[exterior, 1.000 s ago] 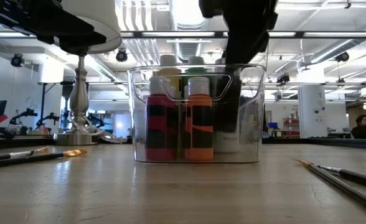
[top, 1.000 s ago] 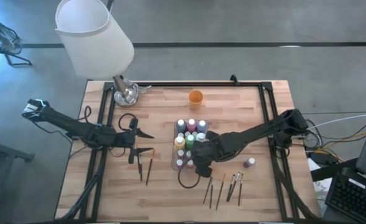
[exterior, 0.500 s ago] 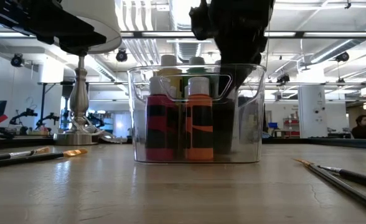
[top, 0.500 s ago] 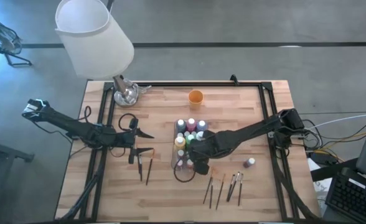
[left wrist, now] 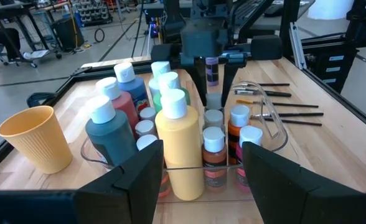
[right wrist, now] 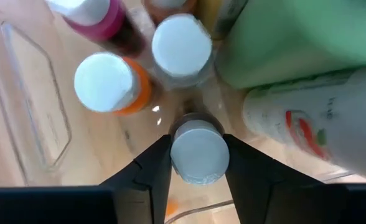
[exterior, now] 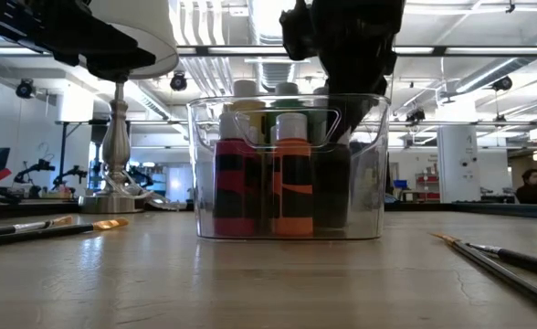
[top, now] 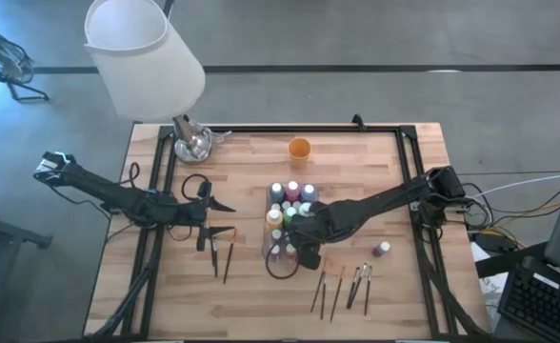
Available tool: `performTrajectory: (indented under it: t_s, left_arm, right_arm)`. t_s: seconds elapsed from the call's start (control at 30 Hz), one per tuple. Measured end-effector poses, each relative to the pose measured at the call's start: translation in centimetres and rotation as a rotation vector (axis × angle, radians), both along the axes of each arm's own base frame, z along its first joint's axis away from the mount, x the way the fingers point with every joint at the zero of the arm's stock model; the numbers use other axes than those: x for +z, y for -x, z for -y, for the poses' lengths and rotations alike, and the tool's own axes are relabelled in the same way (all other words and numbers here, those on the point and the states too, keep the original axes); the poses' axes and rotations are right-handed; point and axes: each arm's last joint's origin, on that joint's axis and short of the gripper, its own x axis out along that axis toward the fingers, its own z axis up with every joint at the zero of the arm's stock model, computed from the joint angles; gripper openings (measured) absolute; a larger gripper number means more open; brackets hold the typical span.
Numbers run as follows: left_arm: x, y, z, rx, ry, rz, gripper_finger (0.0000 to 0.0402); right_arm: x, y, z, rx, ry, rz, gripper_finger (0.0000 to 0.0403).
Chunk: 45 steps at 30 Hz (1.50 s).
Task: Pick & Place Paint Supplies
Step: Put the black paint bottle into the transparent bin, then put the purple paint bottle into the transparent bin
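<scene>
A small grey-capped bottle [right wrist: 199, 154] sits right between the right gripper [top: 304, 243]'s fingers, down inside the clear tray [exterior: 205, 164], tucked beside an orange bottle [right wrist: 111, 84] and another white-capped one [right wrist: 182, 42]. The fingers flank its cap closely on both sides; whether they grip it or have let go cannot be told from here, though the bottle looks to be standing low among its neighbours, so this reads as the placing step, with the release either under way or about to come. The tray stands mid-surface, already crowded: a tall yellow bottle [left wrist: 180, 146], a teal one [left wrist: 111, 134], a red one [left wrist: 130, 102] and several small ones. Out on the surface, work remains: a white-capped purple bottle [top: 383, 250] sits to the right of the tray, a cluster of brushes [top: 342, 286] lies near the front edge, and two more brushes [top: 221, 259] lie to the left. The next move calls for a clean straight lift out of the tray, fingers parted enough not to drag the bottle or topple those around it, then a reach to the purple bottle or the brushes. The left gripper [top: 218, 217] waits left of the tray, its fingers spread wide and empty, pointing toward the tray. An orange cup [top: 299, 149] stands far behind, and a lamp [top: 147, 57] overhangs the far left corner.
</scene>
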Motion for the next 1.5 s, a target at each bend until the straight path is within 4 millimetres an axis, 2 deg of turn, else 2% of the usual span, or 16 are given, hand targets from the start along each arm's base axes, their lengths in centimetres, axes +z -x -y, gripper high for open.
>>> performTrajectory:
  t_s: [0.3,0.8,1.1,1.5]
  left_arm:
    - [0.0,0.0,0.0,0.0,0.0,0.0,0.0223]
    - [0.0,0.0,0.0,0.0,0.0,0.0,0.0222]
    - [0.0,0.0,0.0,0.0,0.0,0.0,0.0223]
    - [0.0,0.0,0.0,0.0,0.0,-0.001,0.0223]
  right_arm:
    - [-0.1,0.0,0.0,-0.002,-0.001,0.001,0.0125]
    - [0.0,0.1,0.0,-0.013,0.033,0.003,0.0183]
    - [1.2,0.6,0.1,-0.015,0.013,0.031,0.0169]
    - [2.7,2.6,-0.5,-0.042,0.012,-0.027,0.0185]
